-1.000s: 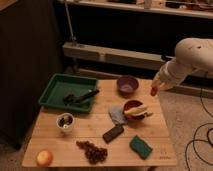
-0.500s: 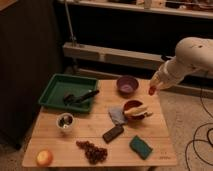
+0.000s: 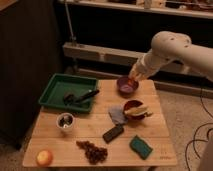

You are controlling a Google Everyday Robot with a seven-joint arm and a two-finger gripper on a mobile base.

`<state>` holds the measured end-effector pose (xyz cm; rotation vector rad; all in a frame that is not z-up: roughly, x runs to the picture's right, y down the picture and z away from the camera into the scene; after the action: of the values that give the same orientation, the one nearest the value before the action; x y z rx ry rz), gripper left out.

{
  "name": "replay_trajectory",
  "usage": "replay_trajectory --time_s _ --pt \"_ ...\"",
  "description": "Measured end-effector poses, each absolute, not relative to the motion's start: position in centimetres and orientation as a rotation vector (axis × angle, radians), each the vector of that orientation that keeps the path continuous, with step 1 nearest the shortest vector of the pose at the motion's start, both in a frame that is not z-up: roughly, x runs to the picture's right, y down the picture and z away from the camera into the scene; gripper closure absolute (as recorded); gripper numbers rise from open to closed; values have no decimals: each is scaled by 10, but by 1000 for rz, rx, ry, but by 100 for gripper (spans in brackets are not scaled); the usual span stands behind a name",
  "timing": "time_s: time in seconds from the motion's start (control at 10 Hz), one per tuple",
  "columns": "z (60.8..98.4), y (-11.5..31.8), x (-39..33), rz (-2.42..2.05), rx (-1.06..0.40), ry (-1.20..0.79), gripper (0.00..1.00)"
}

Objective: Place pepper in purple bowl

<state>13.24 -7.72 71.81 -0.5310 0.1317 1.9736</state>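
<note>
At the near edge of the bench (image 3: 150, 155) lie a round yellow-orange fruit (image 3: 44, 157), a bunch of dark grapes (image 3: 92, 150) and a green sponge (image 3: 141, 147). Farther back stand a small cup (image 3: 65, 120), a dark block (image 3: 113, 133) and a red bowl (image 3: 136, 110) with yellow contents. A green tray (image 3: 56, 86) holds a dark utensil. At the far edge, the tool (image 3: 134, 76) is clamped on the pepper (image 3: 133, 75), just above the purple bowl (image 3: 127, 85).

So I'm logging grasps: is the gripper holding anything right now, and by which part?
Yes. The gripper, just above the purple bowl, is shut on the pepper. Only a bit of orange shows at the fingers, so which part is gripped cannot be told.
</note>
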Motion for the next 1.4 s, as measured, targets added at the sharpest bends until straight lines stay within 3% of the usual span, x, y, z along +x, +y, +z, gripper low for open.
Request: replay_trajectory --time_s 0.3,0.9,1.0,1.4 --pt "754 -104 96 1982 -566 95 100" --pt "852 -100 106 2061 -554 215 100" --pt "865 -96 108 2069 -559 243 96" --pt "896 -85 113 2071 -566 330 56"
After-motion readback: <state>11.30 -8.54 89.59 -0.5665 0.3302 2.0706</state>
